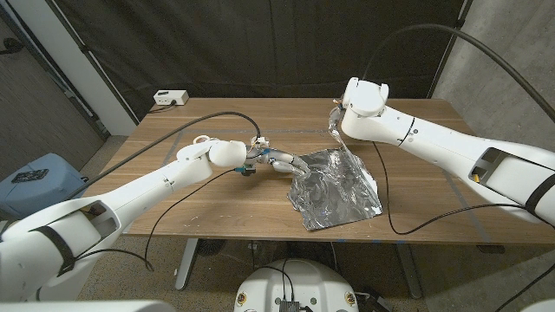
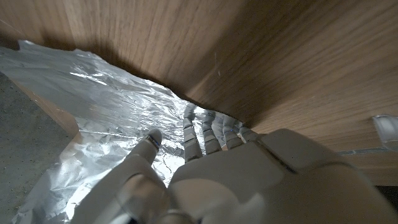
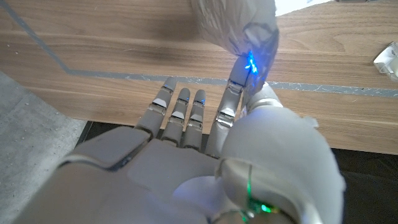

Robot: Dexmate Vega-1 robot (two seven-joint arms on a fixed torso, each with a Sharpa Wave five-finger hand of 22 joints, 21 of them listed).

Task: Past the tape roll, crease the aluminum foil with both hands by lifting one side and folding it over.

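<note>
The aluminum foil [image 1: 334,189] lies crumpled on the tabletop [image 1: 208,204]. At its 12 o'clock corner the right hand [image 3: 239,93] pinches it up; the left hand [image 1: 279,161], fingers loosely extended, touches its 9 o'clock edge.

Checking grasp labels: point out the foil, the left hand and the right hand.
aluminum foil [image 1: 334,195]: head view, middle of the crumpled sheet.
left hand [image 1: 276,161]: head view, fingers at the foil's left edge.
right hand [image 3: 211,134]: right wrist view, back of the hand, pinching a lifted foil corner.
</note>
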